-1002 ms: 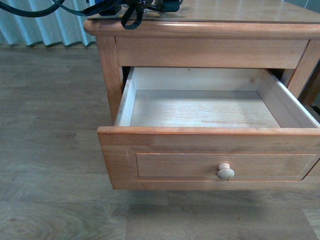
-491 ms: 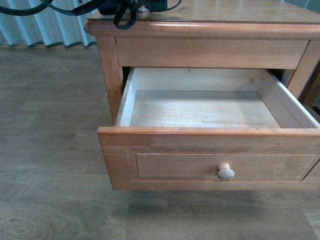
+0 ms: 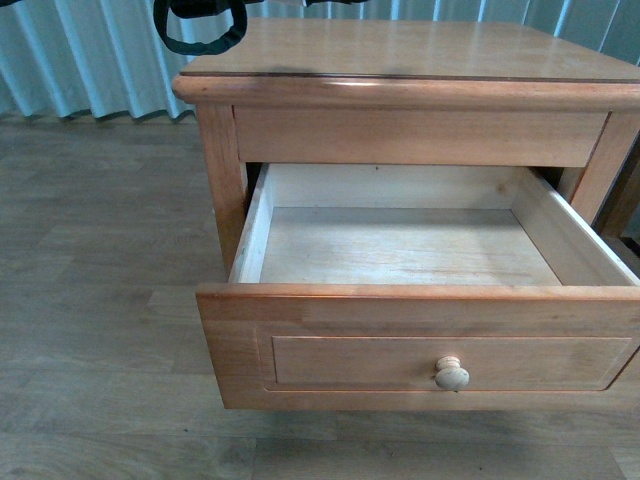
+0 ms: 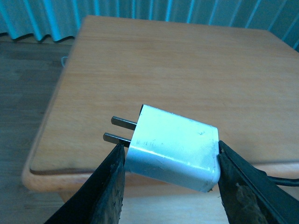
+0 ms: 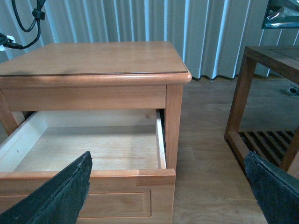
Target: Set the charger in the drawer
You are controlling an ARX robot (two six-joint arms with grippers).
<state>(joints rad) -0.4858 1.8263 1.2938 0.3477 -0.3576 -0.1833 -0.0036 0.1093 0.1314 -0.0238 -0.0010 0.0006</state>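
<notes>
My left gripper [image 4: 170, 148] is shut on the charger [image 4: 173, 147], a small white plug block with two metal prongs, held in the air above the nightstand top [image 4: 163, 70]. My left arm's own black cable [image 3: 200, 30] hangs in a loop at the top left of the front view, beside the top's left corner. The drawer [image 3: 420, 300] is pulled out wide, its pale wood interior bare and its round knob [image 3: 451, 374] facing me. My right gripper [image 5: 168, 191] is open, low in front of the drawer's [image 5: 93, 175] right corner, holding nothing.
Pale blue curtains [image 3: 80, 60] hang behind the nightstand. Grey wood flooring [image 3: 100, 300] surrounds it. A dark wooden table [image 5: 271, 93] with a slatted lower shelf stands to the nightstand's right.
The cable loop and the dark gripper parts have gone up and left, off the nightstand top's front edge. The nightstand sits lower in the front view than before.
</notes>
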